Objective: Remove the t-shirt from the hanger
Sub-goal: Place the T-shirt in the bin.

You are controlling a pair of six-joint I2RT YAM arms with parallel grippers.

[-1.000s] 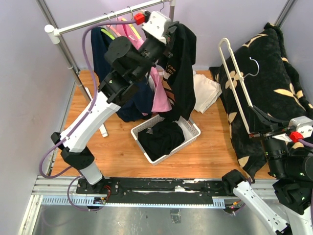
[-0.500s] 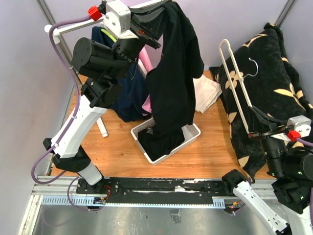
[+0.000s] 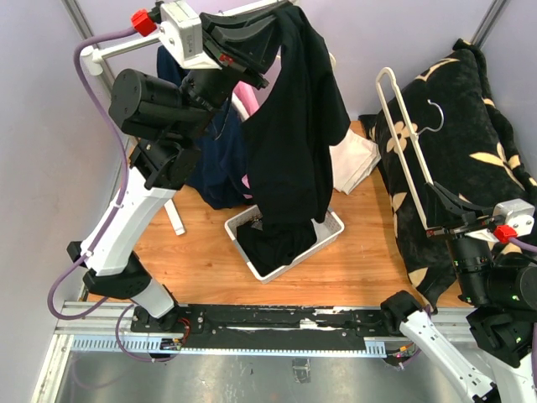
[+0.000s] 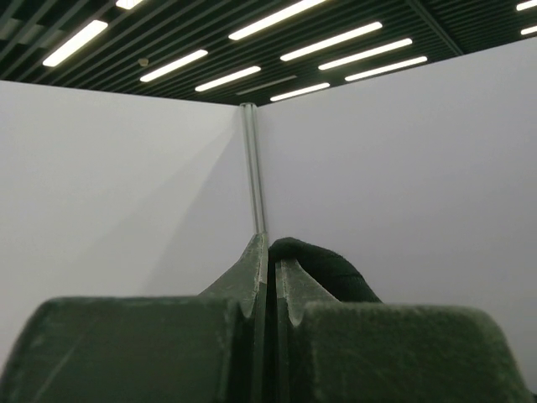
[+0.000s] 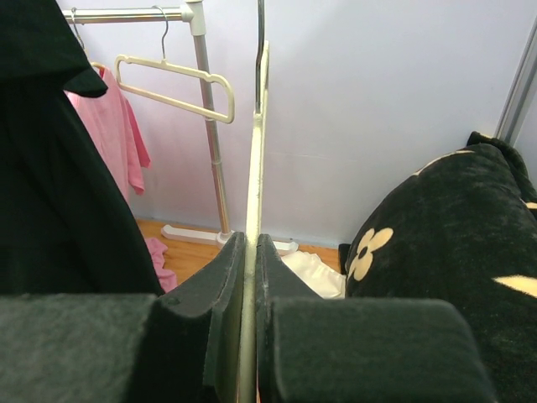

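The black t-shirt (image 3: 294, 143) hangs full length from my left gripper (image 3: 281, 18), which is shut on its top edge high by the rack rail. Its lower hem reaches the basket. In the left wrist view the jaws (image 4: 270, 252) are pressed together with a fold of the black t-shirt (image 4: 327, 267) pinched at the tips. My right gripper (image 3: 438, 223) is shut on the cream plastic hanger (image 3: 407, 151), which stands bare and upright at the right. The right wrist view shows the hanger (image 5: 258, 143) clamped between the right gripper's (image 5: 250, 243) jaws and the t-shirt (image 5: 50, 185) at the left.
A white basket (image 3: 334, 225) holding dark clothes stands on the wooden floor under the t-shirt. The clothes rack rail (image 3: 126, 46) carries navy (image 3: 214, 172) and pink garments and another cream hanger (image 5: 172, 84). A white cloth (image 3: 354, 155) lies behind; a black floral blanket (image 3: 470, 143) fills the right.
My left arm has swung up and to the left with the t-shirt, which has unfolded and now hangs long over the basket. The right arm and hanger have stayed put.
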